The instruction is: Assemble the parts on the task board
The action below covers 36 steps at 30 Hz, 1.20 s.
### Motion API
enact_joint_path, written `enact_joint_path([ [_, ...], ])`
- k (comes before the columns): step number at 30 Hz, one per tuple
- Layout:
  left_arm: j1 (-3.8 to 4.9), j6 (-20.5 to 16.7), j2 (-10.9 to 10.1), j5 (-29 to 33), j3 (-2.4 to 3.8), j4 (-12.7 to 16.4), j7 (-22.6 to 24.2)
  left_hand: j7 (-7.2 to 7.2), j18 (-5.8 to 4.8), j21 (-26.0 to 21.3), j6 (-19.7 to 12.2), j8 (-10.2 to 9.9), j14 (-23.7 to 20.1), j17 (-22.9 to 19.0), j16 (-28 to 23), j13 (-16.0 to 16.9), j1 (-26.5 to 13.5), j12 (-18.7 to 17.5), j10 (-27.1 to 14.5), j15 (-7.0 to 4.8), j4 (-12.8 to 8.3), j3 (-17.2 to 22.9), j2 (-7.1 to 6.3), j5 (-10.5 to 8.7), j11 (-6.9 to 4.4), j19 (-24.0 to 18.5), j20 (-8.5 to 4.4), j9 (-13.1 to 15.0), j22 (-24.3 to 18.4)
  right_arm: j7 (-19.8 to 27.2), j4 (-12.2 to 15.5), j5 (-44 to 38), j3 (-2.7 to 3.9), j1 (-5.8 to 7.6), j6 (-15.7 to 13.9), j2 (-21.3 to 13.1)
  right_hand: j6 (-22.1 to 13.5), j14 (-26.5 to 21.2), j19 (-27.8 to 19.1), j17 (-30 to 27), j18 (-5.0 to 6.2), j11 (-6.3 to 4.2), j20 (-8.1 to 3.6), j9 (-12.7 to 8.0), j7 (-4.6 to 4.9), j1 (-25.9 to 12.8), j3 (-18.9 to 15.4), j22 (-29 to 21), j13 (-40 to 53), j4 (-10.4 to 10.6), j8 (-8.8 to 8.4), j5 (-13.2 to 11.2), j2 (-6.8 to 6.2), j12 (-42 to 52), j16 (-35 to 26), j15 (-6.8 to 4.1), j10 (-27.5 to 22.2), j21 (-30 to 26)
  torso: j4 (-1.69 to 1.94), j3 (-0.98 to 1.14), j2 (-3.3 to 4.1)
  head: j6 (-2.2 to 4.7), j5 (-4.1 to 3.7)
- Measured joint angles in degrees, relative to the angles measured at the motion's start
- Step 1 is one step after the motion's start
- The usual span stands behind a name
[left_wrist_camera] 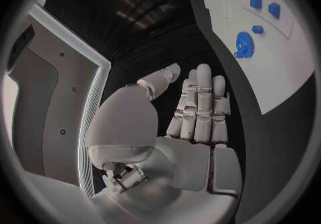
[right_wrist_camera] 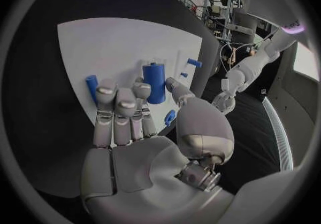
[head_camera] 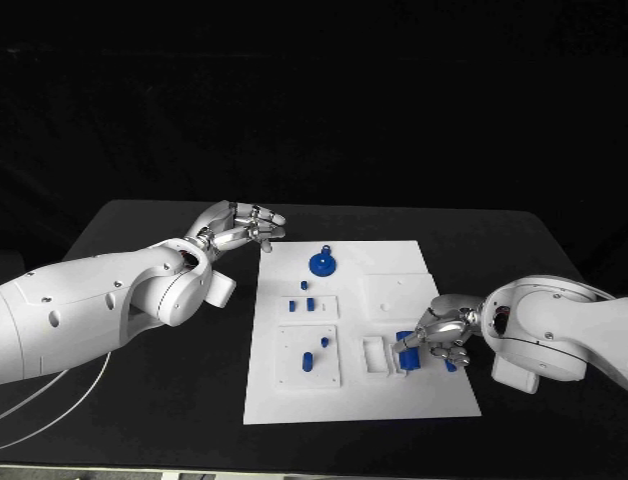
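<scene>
Blue cylindrical part (right_wrist_camera: 154,82) lies on its side near the task board's (head_camera: 357,400) right edge, between my right hand's thumb and fingers; fingers curled close, contact I cannot tell. Left hand (head_camera: 239,226) hovers off the board's far-left corner, fingers together, holding nothing.

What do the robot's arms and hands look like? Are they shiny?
Both arms are smooth, rounded white shells with small dark dots. The left arm has thin white cables hanging beneath it. The left hand and right hand are shiny silver metal, built from many jointed segments, with fingertips like rounded caps.
</scene>
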Motion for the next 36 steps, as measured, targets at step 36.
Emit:
enact_joint_path([
  [36,0.00,0.24,-0.18,0.01,0.00,0.22,-0.13,0.00,0.00,-0.23,0.00,0.00,0.00,0.15,0.00,-0.01,0.00,0.00,0.00,0.00,0.31,0.01,0.00,0.00,0.00,0.00,0.00,-0.04,0.09,0.11,-2.27,1.39,0.03,-0.28,0.16,6.11,-0.04,0.10,0.01,0.17,0.00,-0.32,0.03,-0.24,0.04,-0.68,0.15,0.00,-0.04,-0.15,0.21,0.00,-0.68,0.00,-0.22,0.09,0.12,0.00,-0.04,0.01,0.06,-0.44,0.33],
])
